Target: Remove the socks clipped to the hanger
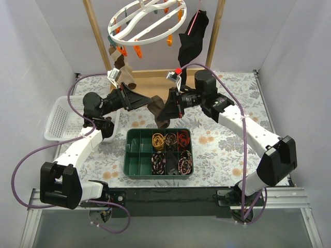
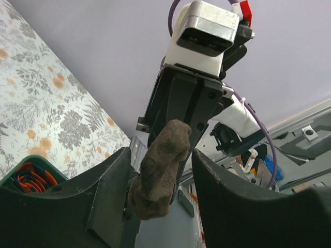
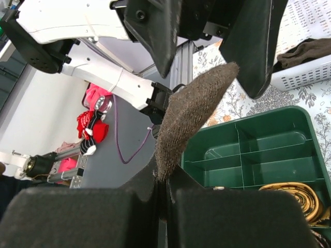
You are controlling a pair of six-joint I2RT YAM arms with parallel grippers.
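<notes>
Right hand (image 3: 161,188) clamped tight on a dark brown sock (image 3: 191,113), holding it over the worktop (image 1: 217,139), well below the hanger (image 1: 147,20). Left hand (image 2: 161,160) is half open, fingers (image 2: 103,206) either side of the sock's free end, nothing gripped. Another sock (image 1: 122,64) hangs pegged on the hanger.

Hanger (image 1: 150,32) hangs at back centre above the table (image 1: 222,139), between two posts (image 1: 95,31). A clipped sock (image 1: 123,66) hangs from its left side, and a garment (image 1: 191,44) hangs just right of it. Tray (image 1: 138,160) sits front centre on the table, with bundles (image 1: 170,140) in its middle and right compartments. Basket (image 1: 61,119) is on the table left of the tray. A second sock (image 1: 158,112) hangs pinched in the right gripper (image 1: 166,111), over the tray's back edge. The left gripper (image 1: 142,98) is just left of it, fingers apart.
</notes>
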